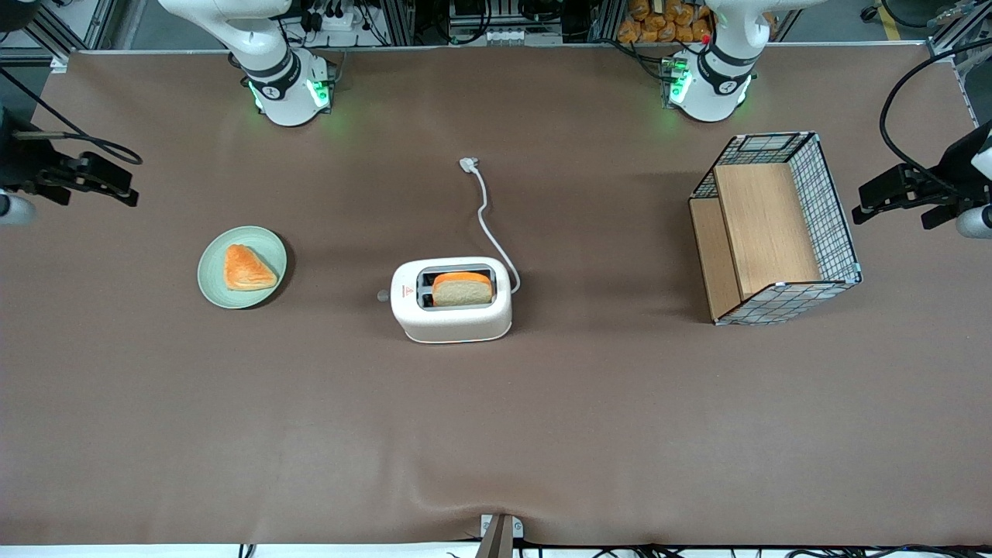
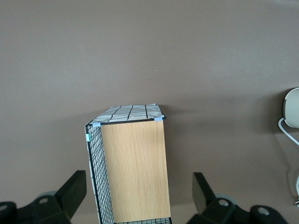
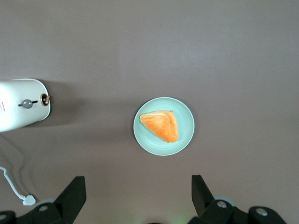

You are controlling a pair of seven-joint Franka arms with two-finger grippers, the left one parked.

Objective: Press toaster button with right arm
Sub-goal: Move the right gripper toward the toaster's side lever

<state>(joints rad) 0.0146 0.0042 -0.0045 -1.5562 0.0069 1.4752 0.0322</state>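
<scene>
The cream-white toaster [image 1: 451, 301] stands mid-table with a bread slice [image 1: 462, 288] in one slot. Its small grey toaster button [image 1: 382, 295] sticks out of the end that faces the working arm's end of the table. In the right wrist view the toaster [image 3: 21, 105] shows its button [image 3: 27, 103] on that end face. The right arm's gripper [image 1: 116, 182] hangs high at the working arm's end, well apart from the toaster. Its gripper [image 3: 138, 182] is open and holds nothing.
A pale green plate [image 1: 213, 271] with a triangular orange pastry [image 1: 248, 267] lies between the gripper and the toaster. The toaster's white cord [image 1: 488, 221] runs to a plug [image 1: 468, 163]. A wire-and-wood basket [image 1: 775, 229] stands toward the parked arm's end.
</scene>
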